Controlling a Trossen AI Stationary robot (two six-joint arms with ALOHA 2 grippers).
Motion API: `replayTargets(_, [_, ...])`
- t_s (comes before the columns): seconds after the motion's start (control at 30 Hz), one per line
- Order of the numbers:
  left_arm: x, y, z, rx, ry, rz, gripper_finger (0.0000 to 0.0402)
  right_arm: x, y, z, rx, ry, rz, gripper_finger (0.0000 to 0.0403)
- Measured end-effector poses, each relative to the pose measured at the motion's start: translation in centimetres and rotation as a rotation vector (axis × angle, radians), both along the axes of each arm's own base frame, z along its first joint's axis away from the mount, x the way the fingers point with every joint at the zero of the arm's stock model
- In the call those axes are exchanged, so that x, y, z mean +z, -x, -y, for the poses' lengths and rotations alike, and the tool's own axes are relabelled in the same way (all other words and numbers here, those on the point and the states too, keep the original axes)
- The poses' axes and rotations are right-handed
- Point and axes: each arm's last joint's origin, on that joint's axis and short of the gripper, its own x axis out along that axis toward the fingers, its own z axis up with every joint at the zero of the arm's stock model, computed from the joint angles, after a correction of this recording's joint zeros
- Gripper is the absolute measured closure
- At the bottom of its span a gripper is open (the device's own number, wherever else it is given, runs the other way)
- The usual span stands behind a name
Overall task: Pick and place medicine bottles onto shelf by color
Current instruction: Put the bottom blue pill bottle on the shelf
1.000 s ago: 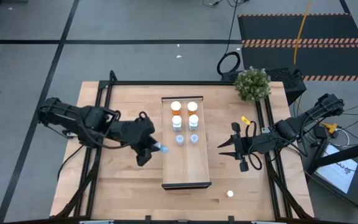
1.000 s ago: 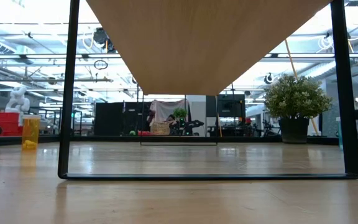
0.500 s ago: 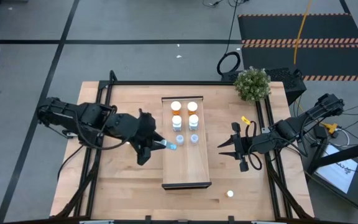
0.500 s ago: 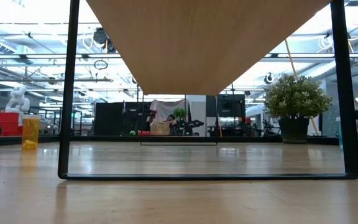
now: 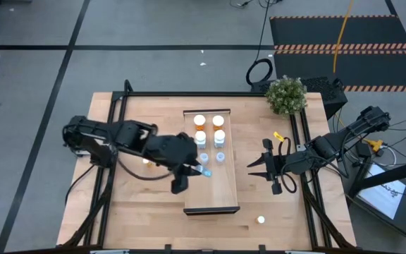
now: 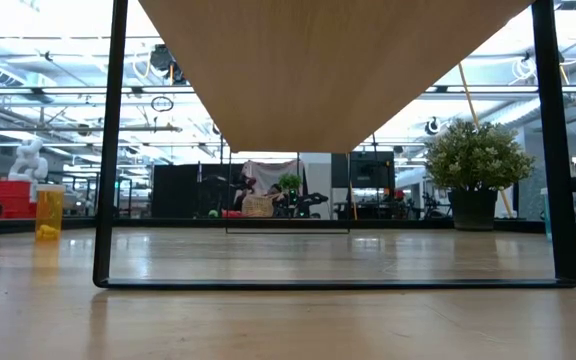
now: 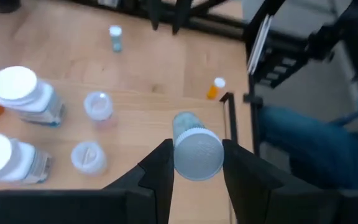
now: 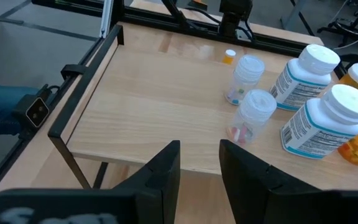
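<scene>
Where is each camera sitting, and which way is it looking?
High view: above the table, looking straight down; both arms, shelf.
Low view: at table-top height, looking level into the room; no arm shows.
Left wrist view: on the left arm; left gripper holds a blue-grey bottle.
Right wrist view: on the right arm; right gripper empty.
High and low views share the potted plant.

Bottle labels: I see printed lines on two white bottles [image 8: 312, 121], too small to read.
Other text: white lettering at the bottom edge of the right wrist view.
</scene>
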Motion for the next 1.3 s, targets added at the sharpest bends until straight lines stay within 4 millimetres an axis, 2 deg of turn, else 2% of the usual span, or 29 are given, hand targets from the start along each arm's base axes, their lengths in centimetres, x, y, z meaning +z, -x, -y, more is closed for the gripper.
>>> replayTargets(0.2, [-1.6,-2.2,0.3,-0.014,-0.048,-0.118,0.0277,0.0,0.0,0.0,0.0,0.003,-0.005,0.0298])
replayTargets(0.4, [-4.4,-3.5,0.2,0.0,-0.09,-0.277,0.0277,0.0,0.0,0.0,0.0,0.003,-0.005,0.0298])
replayTargets(0.67, [-7.0,-5.2,0.5,-0.005,-0.152,-0.358,0.0277,0.0,0.0,0.0,0.0,0.002,-0.005,0.0298])
replayTargets(1.3, [-9.2,-6.1,0.7,-0.021,-0.238,-0.441,0.0277,0.0,0.0,0.0,0.0,0.002,-0.005,0.0298])
